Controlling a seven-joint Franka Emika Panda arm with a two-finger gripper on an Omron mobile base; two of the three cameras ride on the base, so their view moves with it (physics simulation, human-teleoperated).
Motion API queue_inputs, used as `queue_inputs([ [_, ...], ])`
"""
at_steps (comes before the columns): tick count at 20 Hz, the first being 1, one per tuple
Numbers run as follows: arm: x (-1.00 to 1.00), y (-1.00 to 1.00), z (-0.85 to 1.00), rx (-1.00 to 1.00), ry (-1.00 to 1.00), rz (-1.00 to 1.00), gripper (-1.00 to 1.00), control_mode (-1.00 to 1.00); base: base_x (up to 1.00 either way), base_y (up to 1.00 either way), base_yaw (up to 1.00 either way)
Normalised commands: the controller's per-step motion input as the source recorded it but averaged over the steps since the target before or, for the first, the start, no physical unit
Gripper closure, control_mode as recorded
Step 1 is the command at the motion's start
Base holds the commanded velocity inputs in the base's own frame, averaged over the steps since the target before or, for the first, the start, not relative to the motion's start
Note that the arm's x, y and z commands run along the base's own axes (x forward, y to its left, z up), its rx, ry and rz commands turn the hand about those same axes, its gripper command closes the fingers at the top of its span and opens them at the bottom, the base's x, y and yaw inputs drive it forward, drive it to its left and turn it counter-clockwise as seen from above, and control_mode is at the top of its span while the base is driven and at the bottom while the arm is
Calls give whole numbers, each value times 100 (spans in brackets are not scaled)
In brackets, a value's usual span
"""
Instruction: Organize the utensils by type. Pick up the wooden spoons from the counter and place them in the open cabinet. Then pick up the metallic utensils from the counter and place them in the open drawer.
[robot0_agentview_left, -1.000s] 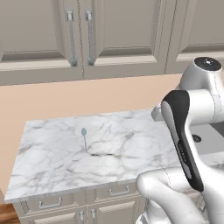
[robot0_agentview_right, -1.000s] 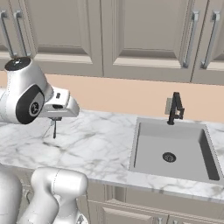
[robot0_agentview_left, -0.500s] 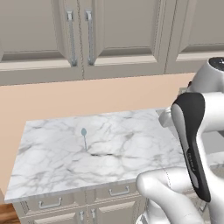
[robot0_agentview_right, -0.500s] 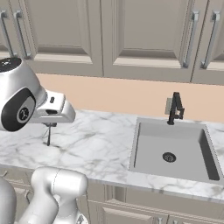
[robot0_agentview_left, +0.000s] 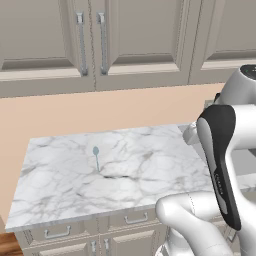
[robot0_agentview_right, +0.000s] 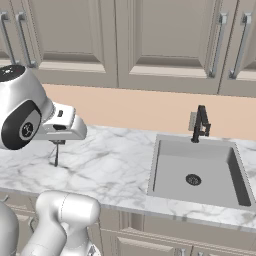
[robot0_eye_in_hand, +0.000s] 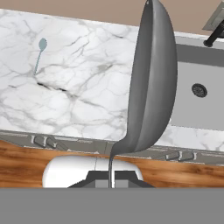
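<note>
- The gripper (robot0_eye_in_hand: 110, 177) was clamped shut on the thin handle of the grey spoon (robot0_eye_in_hand: 148, 83); in the hand view its bowl reached away from the hand, over the countertop towards the back wall.
- In the right base view the same spoon (robot0_agentview_right: 56, 154) hung as a thin dark stem below the hand, over the left part of the counter (robot0_agentview_right: 115, 165), well left of the sink (robot0_agentview_right: 200, 170).
- The teal spoon (robot0_agentview_left: 96, 157) lay alone on the counter (robot0_agentview_left: 60, 190), left of middle, bowl towards the back wall and handle pointing to the front edge.
- From the hand, the teal spoon (robot0_eye_in_hand: 39, 56) lay off towards the counter's left end, its long axis running roughly front to back.
- No open drawer could be made out; the drawer fronts (robot0_agentview_left: 90, 227) below the counter's front edge looked closed.
- Judged from this, the held spoon was the one in transit, and the coming move turned on carrying it down past the front edge to wherever the drawer stood open.
- The teal spoon would remain to be fetched afterwards.
</note>
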Motion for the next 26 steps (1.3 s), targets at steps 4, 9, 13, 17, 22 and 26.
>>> queue_inputs([
  [4, 0, 0, 0, 0, 0, 0, 100, -100, 0, 0, 0],
  [9, 0, 0, 0, 0, 0, 0, 100, 100, -16, 0, 0],
  [13, 0, 0, 0, 0, 0, 0, 100, 100, -30, 0, 25],
  [17, 0, 0, 0, 0, 0, 0, 100, 100, -33, 0, 37],
  [22, 0, 0, 0, 0, 0, 0, 100, 100, -60, 0, 43],
  [26, 0, 0, 0, 0, 0, 0, 100, 100, -66, 0, 48],
])
